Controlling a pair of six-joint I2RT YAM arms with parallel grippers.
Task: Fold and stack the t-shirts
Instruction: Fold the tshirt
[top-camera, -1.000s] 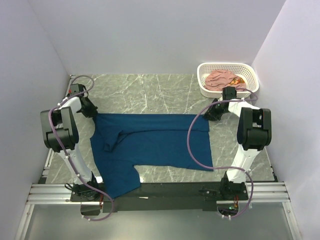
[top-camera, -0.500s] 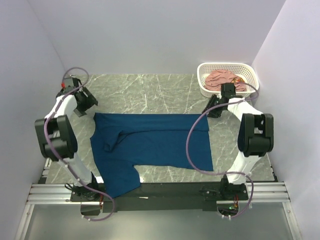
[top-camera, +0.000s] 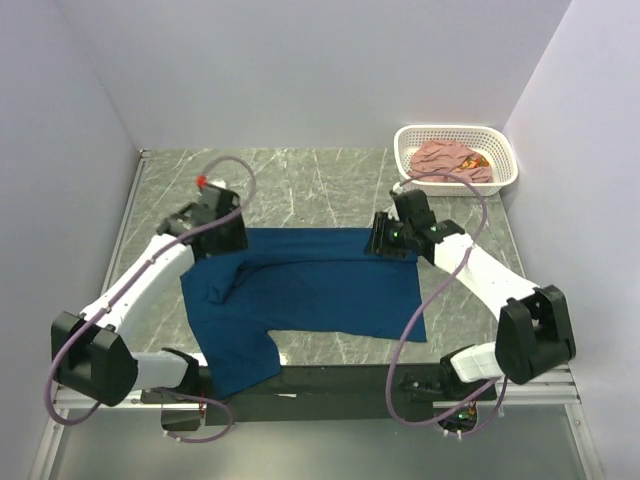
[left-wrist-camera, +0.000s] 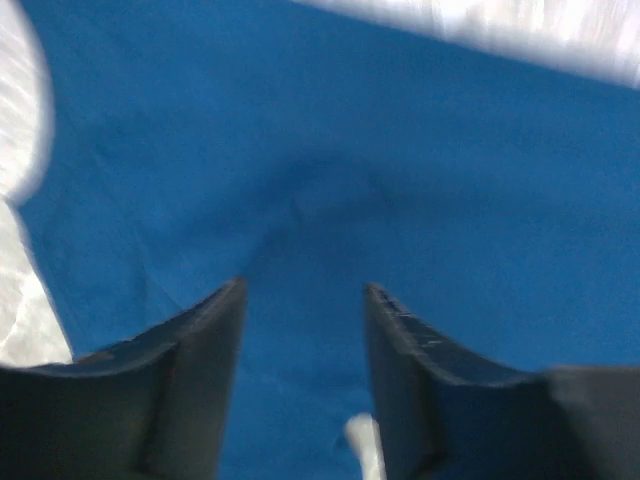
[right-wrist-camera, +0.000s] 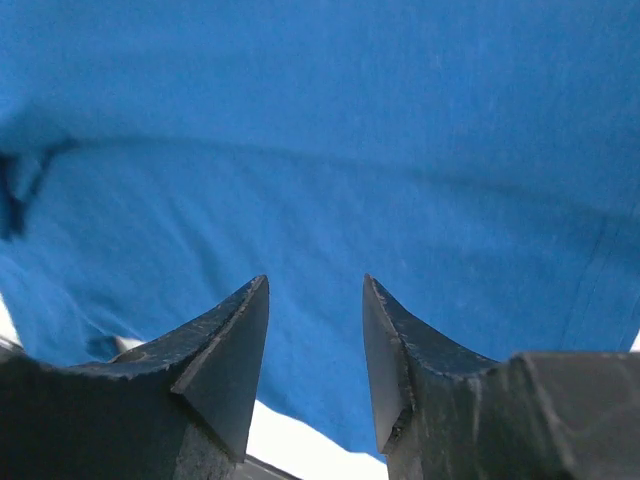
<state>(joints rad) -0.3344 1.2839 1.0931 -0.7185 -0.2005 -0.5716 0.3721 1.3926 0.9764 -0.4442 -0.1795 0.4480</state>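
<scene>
A navy blue t-shirt (top-camera: 310, 285) lies spread on the marble table, back side up, with one sleeve hanging over the near edge. It fills the left wrist view (left-wrist-camera: 400, 170) and the right wrist view (right-wrist-camera: 330, 150). My left gripper (top-camera: 226, 240) is open and hovers over the shirt's far left corner (left-wrist-camera: 304, 290). My right gripper (top-camera: 385, 240) is open over the shirt's far right corner (right-wrist-camera: 315, 285). Neither holds cloth. A dusty pink t-shirt (top-camera: 450, 157) with an orange print lies crumpled in the basket.
A white perforated basket (top-camera: 505, 150) stands at the far right corner of the table. Grey walls close in the left, back and right sides. The arms' cables loop above the table. A metal rail (top-camera: 320, 385) runs along the near edge.
Both arms have swung inward from the table's outer edges. The left gripper moved right and the right gripper moved left, both now over the blue shirt's far corners. The shirt's far edge has not shifted.
</scene>
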